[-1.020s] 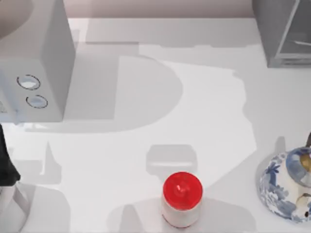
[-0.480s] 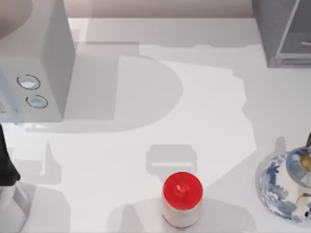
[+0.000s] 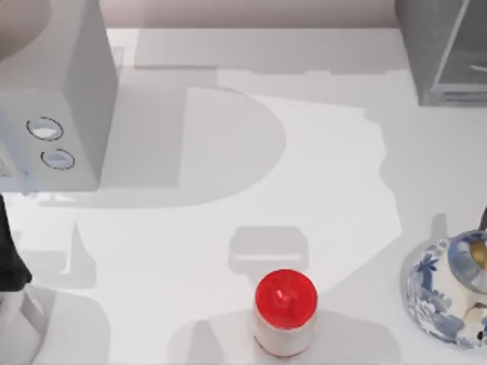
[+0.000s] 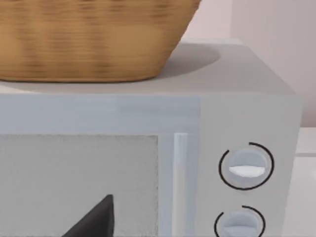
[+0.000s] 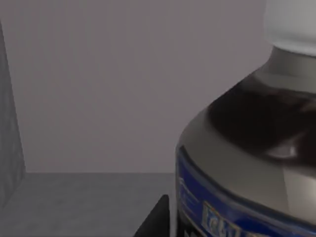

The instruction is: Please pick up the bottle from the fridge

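Inside the fridge [image 3: 445,53], the dark grey box at the far right corner of the desk [image 3: 327,190], stands the bottle [image 5: 247,163]: dark-bodied, with a pale cap and a blue label band. The right wrist view shows it very close, against the fridge's plain grey back wall and floor. A dark fingertip [image 5: 157,219] of the right end effector shows just beside the bottle's lower body, on the side toward the open interior. Whether that finger touches the bottle, and how wide the right end effector stands, cannot be told.

As a judgement, the reach into the fridge is done, and the bottle stands upright on the fridge floor with no sign of being lifted. What seems left is settling the fingers around the body, closing, lifting, and drawing the bottle out through the door opening.

Well away from the fridge, at the desk's opposite side, the left arm [image 3: 11,258] sits low and parked before the lighter grey box with two round dials [image 3: 46,114], which carries a woven basket [image 4: 94,39]. One dark fingertip [image 4: 96,219] of the left end effector shows in its wrist view; its opening cannot be told.

Nearer the front of the desk than the fridge stand a red-capped jar [image 3: 284,312] and a blue-and-white teapot [image 3: 449,296].
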`<control>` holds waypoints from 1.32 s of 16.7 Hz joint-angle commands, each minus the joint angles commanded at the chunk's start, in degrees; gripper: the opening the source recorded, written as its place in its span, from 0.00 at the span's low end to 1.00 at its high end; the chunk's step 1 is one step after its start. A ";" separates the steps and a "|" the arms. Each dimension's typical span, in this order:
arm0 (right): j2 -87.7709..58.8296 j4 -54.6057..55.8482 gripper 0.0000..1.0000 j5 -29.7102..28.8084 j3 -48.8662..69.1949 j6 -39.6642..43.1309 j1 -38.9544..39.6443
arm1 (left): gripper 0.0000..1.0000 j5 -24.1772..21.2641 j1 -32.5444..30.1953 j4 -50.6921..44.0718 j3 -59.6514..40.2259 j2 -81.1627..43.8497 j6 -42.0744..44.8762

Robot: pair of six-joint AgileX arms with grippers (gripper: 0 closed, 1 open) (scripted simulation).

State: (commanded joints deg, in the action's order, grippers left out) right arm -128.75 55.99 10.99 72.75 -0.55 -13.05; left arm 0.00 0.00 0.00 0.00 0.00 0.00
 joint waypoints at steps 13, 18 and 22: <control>6.73 -9.23 0.00 0.12 2.57 -0.14 -0.19 | 1.00 0.00 0.00 0.00 0.00 0.00 0.00; 8.30 -8.21 0.00 0.39 0.09 -0.16 -0.55 | 1.00 0.00 0.00 0.00 0.00 0.00 0.00; 14.85 -4.69 0.00 1.57 -10.41 -0.18 -1.93 | 1.00 0.00 0.00 0.00 0.00 0.00 0.00</control>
State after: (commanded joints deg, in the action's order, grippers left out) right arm -113.90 51.29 12.56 62.34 -0.73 -14.98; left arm 0.00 0.00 0.00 0.00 0.00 0.00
